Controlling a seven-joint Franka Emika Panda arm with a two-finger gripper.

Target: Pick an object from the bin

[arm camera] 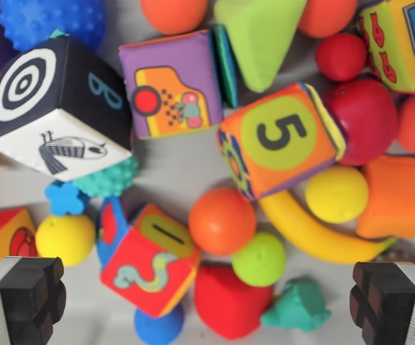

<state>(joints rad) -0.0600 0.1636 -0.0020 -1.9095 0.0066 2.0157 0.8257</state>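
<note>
1. Two gripper (pixel 207 298) fingers stand wide apart, holding nothing
2. Left, the snake block (pixel 146 267) sits crowded
3. Centre, between the jaws, the orange ball (pixel 222 221) looks the easiest pick; descend straight, avoiding the green ball (pixel 262 259) touching it

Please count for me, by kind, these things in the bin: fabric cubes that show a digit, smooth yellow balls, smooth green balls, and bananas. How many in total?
fabric cubes with a digit: 2 (one shows 5, one shows 1)
yellow balls: 2
green ball: 1
banana: 1
Total: 6
</note>
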